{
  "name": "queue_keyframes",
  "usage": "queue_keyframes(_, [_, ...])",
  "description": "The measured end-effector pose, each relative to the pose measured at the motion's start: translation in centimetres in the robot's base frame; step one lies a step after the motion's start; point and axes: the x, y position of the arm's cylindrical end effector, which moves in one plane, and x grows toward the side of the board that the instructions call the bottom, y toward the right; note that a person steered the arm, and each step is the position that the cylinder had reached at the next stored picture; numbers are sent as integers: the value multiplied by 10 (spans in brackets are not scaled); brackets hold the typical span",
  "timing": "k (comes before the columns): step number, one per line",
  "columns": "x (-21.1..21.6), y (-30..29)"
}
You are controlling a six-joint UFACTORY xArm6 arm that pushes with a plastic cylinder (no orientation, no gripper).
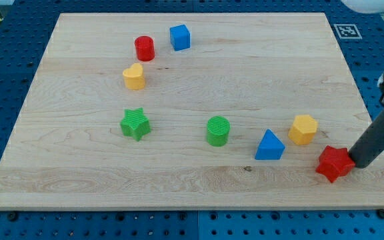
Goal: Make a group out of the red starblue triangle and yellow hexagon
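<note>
The red star (333,163) lies near the board's lower right corner. My tip (359,162) stands right against its right side, touching or nearly touching. The yellow hexagon (303,129) sits up and to the left of the star. The blue triangle (269,146) lies just left of the hexagon, a little lower. The three blocks are close together but apart from one another.
A green cylinder (218,131) and a green star (135,124) lie mid-board. A yellow heart (134,77), a red cylinder (145,48) and a blue cube (180,37) sit at the upper left. The wooden board (192,180) ends close to the red star.
</note>
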Motion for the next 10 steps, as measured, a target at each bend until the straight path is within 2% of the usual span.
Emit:
queue_keyframes(1, [-34, -1])
queue_keyframes(2, [-56, -45])
queue_keyframes(3, [-60, -114])
queue_keyframes(6, [-60, -222])
queue_keyframes(8, [-44, -223])
queue_keyframes(10, [-36, -170])
